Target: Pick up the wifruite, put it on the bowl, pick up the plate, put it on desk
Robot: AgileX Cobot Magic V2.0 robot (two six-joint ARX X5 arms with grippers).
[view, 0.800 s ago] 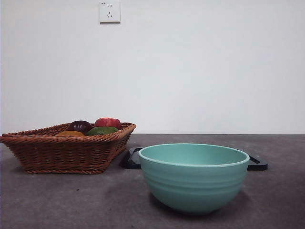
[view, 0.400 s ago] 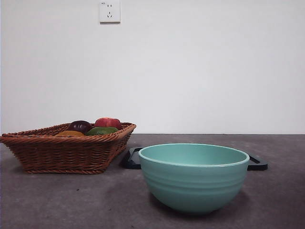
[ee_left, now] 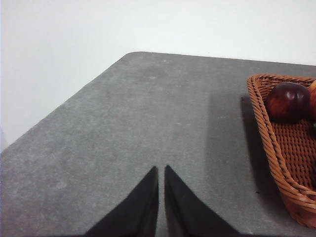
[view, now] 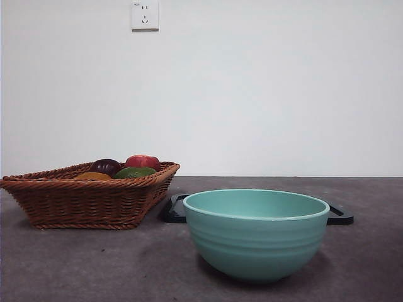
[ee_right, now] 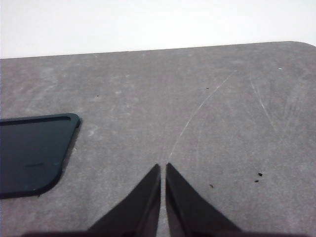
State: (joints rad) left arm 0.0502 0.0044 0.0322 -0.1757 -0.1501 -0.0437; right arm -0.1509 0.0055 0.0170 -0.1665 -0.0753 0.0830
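The round teal-green glazed bowl [view: 256,233] with faint ridges around its outside and a paler rim stands upright and empty on the wide, flat, dark grey matte bench [view: 94,264], nearest the front camera. Just behind it lies a glossy black rectangular tray [view: 174,209] with slotted handles, flat on the bench, its ends showing on either side of the bowl; whether the two touch cannot be told. In the right wrist view one rounded corner of the tray [ee_right: 34,153] shows on the scratched grey surface.

Beside the tray sits a brown woven wicker basket [view: 82,201] with sloping sides. In it lie several fruits: a dark purple-red round one [view: 105,166], a red one [view: 143,162], a green one [view: 134,172] and an orange-yellow one [view: 92,176]. The left wrist view shows one end of the basket [ee_left: 276,148] with the dark red fruit [ee_left: 288,102] inside.

The left pincer [ee_left: 161,170] hangs over bare bench near the basket, its two black jaws pressed almost together, holding nothing. The right pincer [ee_right: 163,168] hangs over bare bench near the tray, likewise drawn narrow and holding nothing.

A white wall socket [view: 145,15] is on the wall behind.
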